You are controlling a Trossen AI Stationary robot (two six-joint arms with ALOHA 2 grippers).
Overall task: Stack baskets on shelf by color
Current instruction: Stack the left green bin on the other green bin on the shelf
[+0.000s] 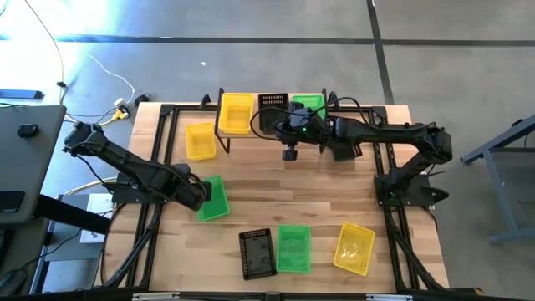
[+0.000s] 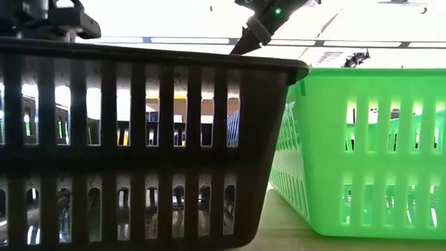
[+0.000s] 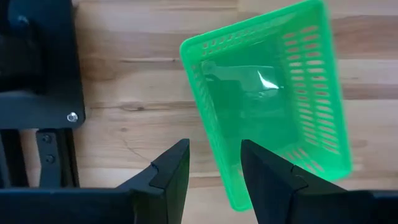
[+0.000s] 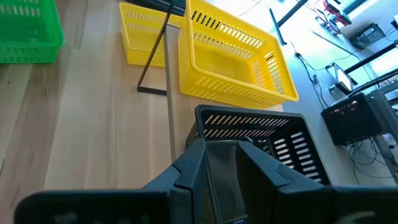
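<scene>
The shelf (image 1: 256, 125) stands at the table's far edge and carries a yellow basket (image 1: 236, 113), a black basket (image 1: 273, 111) and a green basket (image 1: 308, 105) side by side. My right gripper (image 1: 290, 127) hangs over the black basket (image 4: 261, 134) on the shelf. My left gripper (image 3: 214, 174) is open over a green basket (image 3: 267, 99) that lies askew at the table's left (image 1: 214, 198). Its fingers stand on either side of that basket's long wall. My left gripper comes from above, pointing down, astride the green basket's long wall (image 3: 217, 158) near its middle, one finger over the inside and one outside. Whether either finger touches the wall I cannot tell. The basket sits on the table on its base.
A second yellow basket (image 1: 201, 140) sits on the table left of the shelf. Near the near edge stand a black basket (image 1: 257, 252), a green one (image 1: 293, 248) and a yellow one (image 1: 354, 248). The black (image 2: 139, 139) and green (image 2: 362, 153) ones fill the low view.
</scene>
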